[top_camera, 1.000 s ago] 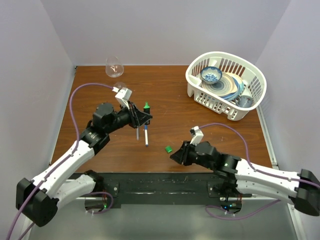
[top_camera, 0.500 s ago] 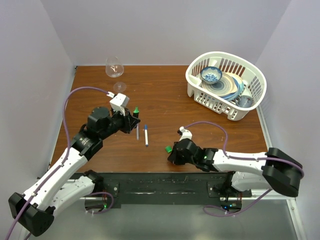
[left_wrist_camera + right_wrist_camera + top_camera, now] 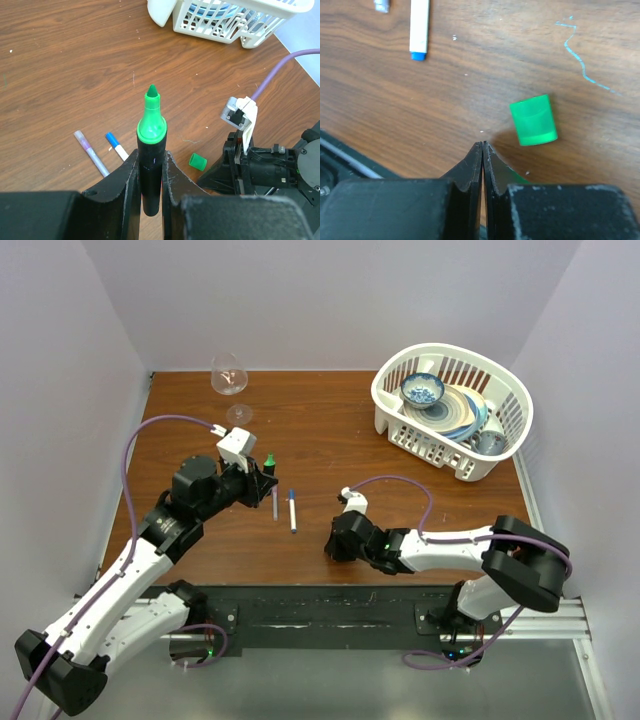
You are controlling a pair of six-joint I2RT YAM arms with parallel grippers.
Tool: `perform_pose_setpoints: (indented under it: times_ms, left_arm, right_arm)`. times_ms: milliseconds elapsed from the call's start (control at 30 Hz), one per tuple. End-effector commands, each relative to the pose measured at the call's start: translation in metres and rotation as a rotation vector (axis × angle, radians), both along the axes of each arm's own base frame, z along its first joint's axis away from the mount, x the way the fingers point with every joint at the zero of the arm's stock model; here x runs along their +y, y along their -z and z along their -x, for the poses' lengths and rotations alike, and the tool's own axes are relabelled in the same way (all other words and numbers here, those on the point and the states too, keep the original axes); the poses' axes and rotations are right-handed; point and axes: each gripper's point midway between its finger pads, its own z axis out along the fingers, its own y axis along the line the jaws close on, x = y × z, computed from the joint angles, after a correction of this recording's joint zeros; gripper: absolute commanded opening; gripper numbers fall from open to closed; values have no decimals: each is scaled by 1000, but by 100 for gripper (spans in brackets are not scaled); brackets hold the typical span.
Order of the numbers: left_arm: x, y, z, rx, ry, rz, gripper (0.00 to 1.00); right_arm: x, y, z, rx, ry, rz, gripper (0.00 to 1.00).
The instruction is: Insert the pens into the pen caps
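Observation:
My left gripper (image 3: 150,159) is shut on a thick black marker (image 3: 150,150), whose green tip (image 3: 269,458) points up and away. A thin purple-grey pen (image 3: 275,503) and a thin white pen with a blue end (image 3: 292,510) lie side by side on the table, to the right of that gripper. A small green cap (image 3: 533,120) lies on its side on the wood. My right gripper (image 3: 483,145) is shut and holds nothing, its tips just left of the cap. In the top view this gripper (image 3: 336,543) hides the cap.
A white basket (image 3: 450,410) with bowls and plates stands at the back right. A wine glass (image 3: 228,375) stands at the back left. A faint blue scribble (image 3: 580,55) marks the wood beyond the cap.
My right gripper moved left toward the green cap and closed beside it without taking it. My left arm drew back to the left with the marker still held.

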Motion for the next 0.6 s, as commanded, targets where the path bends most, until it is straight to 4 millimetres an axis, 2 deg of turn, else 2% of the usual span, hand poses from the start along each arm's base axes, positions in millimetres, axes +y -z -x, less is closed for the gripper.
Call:
perform_pose_setpoints:
  times_ms: [0,167,333,400,567]
  left_arm:
    - [3,-2,-3,-35,-7,-19,0]
    - [4,-3,-3,-38,-10,-18,0]
    - [4,-2,-3,-34,-12,-18,0]
    - [4,-3,-3,-35,-12,-17,0]
    - [5,-3,-3,-35,-14,-17,0]
  right_arm:
    - [-5,-10,-21,-99,46,54,5]
    - [-32,-3,-28,-150,82,169,5]
    - [-54,1,-49,-182,128,218,5]
    - [-62,-3,-61,-192,154,216,5]
    - [-67,-18,-79,-222,164,214,8]
